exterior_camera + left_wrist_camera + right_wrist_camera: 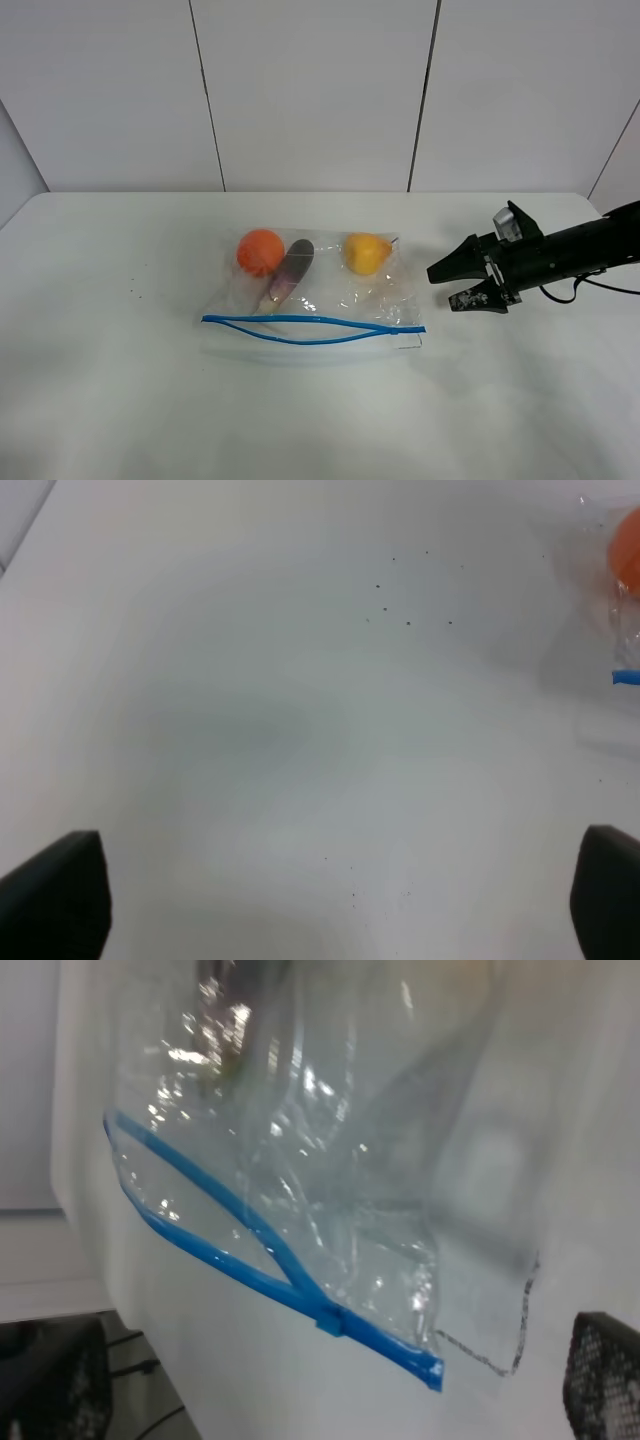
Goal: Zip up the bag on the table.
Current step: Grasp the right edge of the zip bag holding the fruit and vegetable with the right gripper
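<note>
no readable text, labels, brands or numbers anywhere in view

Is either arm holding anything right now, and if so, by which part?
Nothing is held. The right tool is open beside the bag, not touching it. The left tool is open over the table.

One bag [330, 300] lies on one table [100, 380], holding three pieces of produce: one orange fruit [260, 251], one purple piece [292, 270], one yellow fruit [365, 253]. Two grippers show: the right gripper [442, 286] near the right edge, and the left gripper [330, 895].
</note>
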Motion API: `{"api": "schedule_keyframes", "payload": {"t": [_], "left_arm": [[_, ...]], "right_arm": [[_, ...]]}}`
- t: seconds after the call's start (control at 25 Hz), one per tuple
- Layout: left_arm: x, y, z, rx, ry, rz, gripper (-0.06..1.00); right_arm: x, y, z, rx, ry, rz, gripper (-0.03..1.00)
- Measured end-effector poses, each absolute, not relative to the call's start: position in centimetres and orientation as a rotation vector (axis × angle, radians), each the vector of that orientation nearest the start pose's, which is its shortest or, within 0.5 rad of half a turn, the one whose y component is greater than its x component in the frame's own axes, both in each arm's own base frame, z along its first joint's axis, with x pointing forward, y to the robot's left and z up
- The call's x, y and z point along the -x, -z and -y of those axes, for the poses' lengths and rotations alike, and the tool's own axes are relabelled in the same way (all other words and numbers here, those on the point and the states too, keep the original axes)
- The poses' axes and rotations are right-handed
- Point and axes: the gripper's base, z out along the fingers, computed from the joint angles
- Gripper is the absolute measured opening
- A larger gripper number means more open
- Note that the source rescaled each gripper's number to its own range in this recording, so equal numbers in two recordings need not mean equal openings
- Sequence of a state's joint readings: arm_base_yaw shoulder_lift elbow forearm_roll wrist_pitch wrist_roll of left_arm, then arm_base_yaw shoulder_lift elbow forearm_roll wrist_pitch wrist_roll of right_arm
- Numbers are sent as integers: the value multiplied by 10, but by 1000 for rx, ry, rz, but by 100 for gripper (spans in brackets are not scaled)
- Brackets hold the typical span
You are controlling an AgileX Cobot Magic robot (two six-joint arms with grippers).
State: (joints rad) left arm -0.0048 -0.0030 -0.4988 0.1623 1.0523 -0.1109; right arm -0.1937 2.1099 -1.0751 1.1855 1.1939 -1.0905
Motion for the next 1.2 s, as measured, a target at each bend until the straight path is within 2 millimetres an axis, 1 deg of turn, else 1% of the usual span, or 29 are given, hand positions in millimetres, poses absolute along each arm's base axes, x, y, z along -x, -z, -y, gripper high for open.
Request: {"api": "schedule_keyframes", "payload": {"t": [0.24, 0.44, 0.52, 0.72, 1.04, 1.2], "left_arm": [[5, -278, -13, 114, -121, -2022, 100], [5, -278, -13, 114, -122, -2022, 100], [5, -279, -13, 114, -129, -2022, 100], [6, -279, -15, 115, -147, -2020, 100], [6, -279, -15, 115, -151, -2020, 100], [6, -279, -15, 115, -157, -2019, 100]], "right_arm": [[-346, -107, -16, 116, -1493, -2571, 100], [-346, -106, -39, 197, -1488, -2597, 100], [-345, -105, -45, 216, -1487, -2604, 100], [-346, -98, -44, 194, -1464, -2624, 100], [-346, -88, -45, 141, -1493, -2638, 100], [-347, -88, -45, 131, -1502, -2631, 100]]}}
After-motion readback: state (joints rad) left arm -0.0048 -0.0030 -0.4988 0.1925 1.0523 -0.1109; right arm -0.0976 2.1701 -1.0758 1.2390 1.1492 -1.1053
